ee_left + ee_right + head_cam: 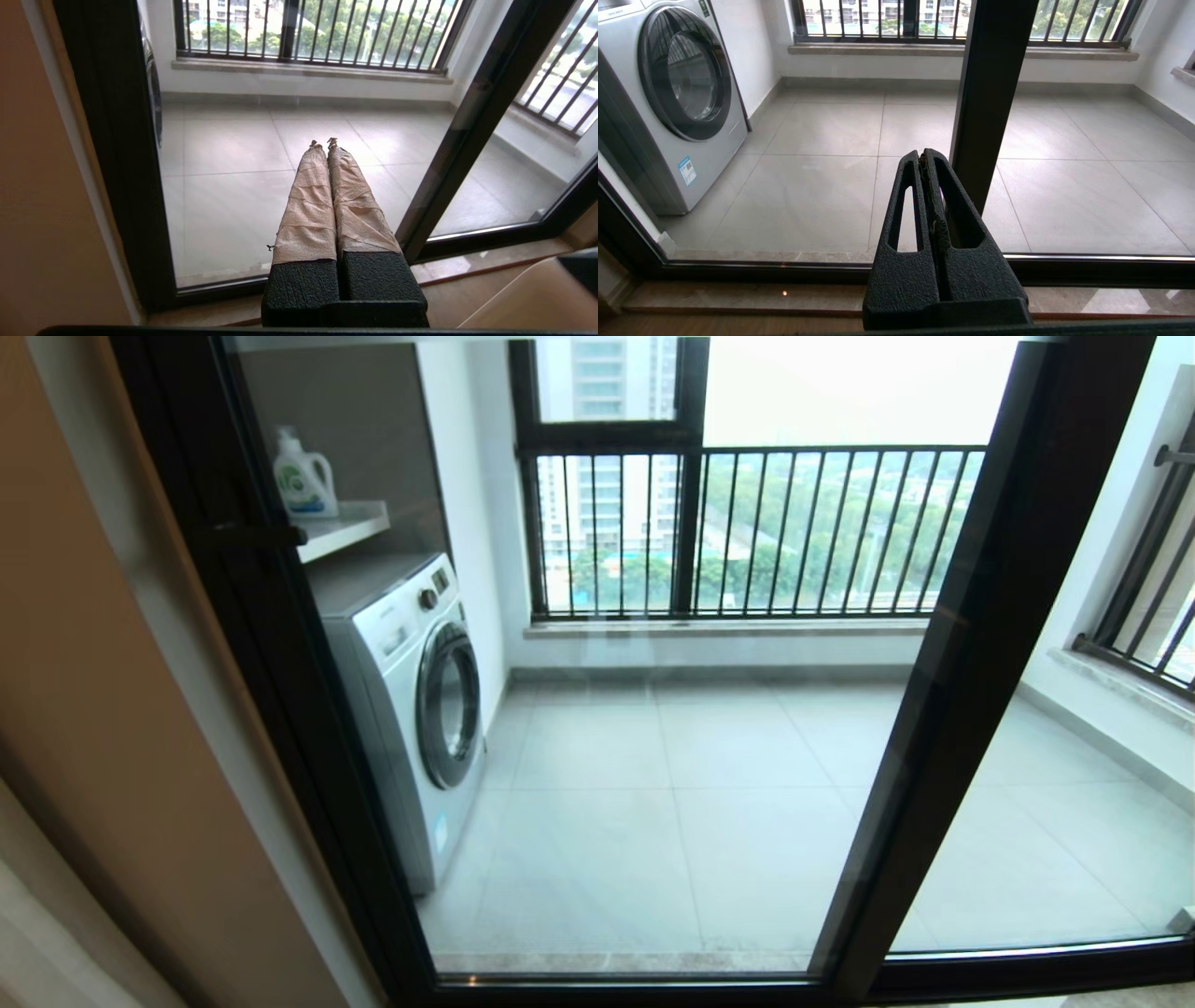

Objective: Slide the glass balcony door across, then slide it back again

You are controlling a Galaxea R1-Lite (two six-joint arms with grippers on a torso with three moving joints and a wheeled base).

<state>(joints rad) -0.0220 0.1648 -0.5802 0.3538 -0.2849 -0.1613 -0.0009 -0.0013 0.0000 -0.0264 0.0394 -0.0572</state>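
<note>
Left gripper (323, 142) with tan paper-tape-wrapped fingers (308, 205) on black textured blocks, right gripper (923, 155) bare black, grainy, slotted fingers (906, 210)

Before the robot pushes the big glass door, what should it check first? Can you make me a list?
1. Door handle found: the glass balcony door has its small latch handle on the left upright. Ok.
2. Left gripper ready: shut, holding nothing, not touching the door. Not ok for gripping yet.
3. Right gripper ready: shut, holding nothing, short of the glass. Ok for pushing.
4. Bottom track free: nothing seen lying on it. Ok.
5. Latch unlocked: cannot tell.
6. Washing machine out of the door's way: behind the glass. Ok.
</note>
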